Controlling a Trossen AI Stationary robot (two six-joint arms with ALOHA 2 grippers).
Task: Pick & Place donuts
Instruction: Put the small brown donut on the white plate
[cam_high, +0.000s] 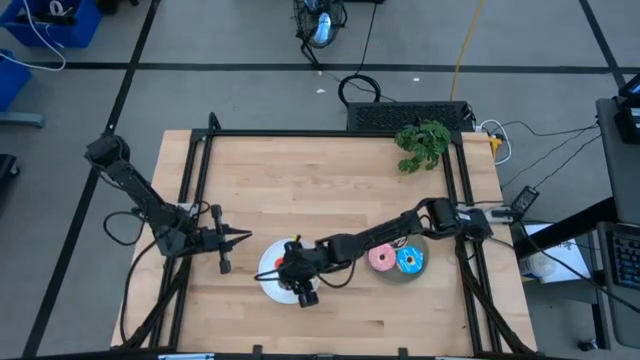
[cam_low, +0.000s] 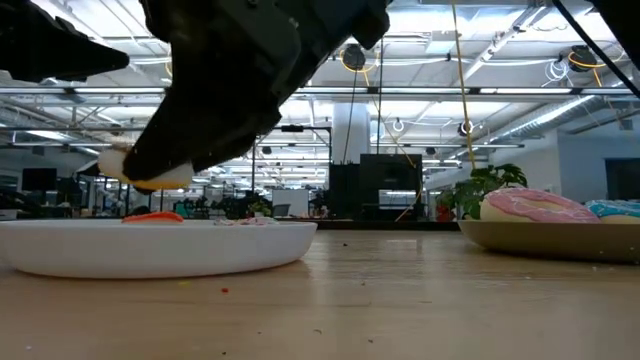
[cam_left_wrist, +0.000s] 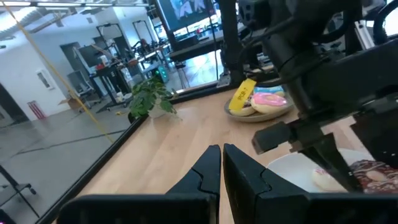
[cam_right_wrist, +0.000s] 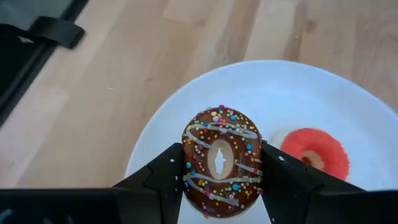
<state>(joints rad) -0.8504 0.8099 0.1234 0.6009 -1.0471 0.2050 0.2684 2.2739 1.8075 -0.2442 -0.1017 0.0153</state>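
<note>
My right gripper (cam_right_wrist: 222, 163) hangs over the white plate (cam_right_wrist: 186, 112) and is shut on the chocolate-sprinkled donut (cam_right_wrist: 222, 140). In the high view it sits at the plate (cam_high: 268, 272), with the arm reaching in from the right. A red mini donut (cam_right_wrist: 313, 152) lies flat on that plate, with a pale mini one (cam_right_wrist: 278, 137) half hidden beside it. The pink donut (cam_high: 382, 259) and blue donut (cam_high: 409, 262) lie on the grey plate (cam_high: 400, 277). My left gripper (cam_high: 240, 238) waits shut, left of the white plate. The other mini donuts are out of view. My right gripper pinches the chocolate-sprinkled donut between its two fingers, one on each outer side of the ring (cam_right_wrist: 189, 168). The fingers come from above, pointing down. The sprinkled face is turned toward the wrist camera. In the low view the gripper's load (cam_low: 150, 175) hangs clear above the white plate's rim (cam_low: 250, 240).
A small green plant (cam_high: 422, 145) stands at the table's far right corner. A yellow tag (cam_left_wrist: 242, 96) shows by the grey plate. Bare wood lies between the two plates and across the far half of the table (cam_high: 300, 180). Black frame rails edge the table.
</note>
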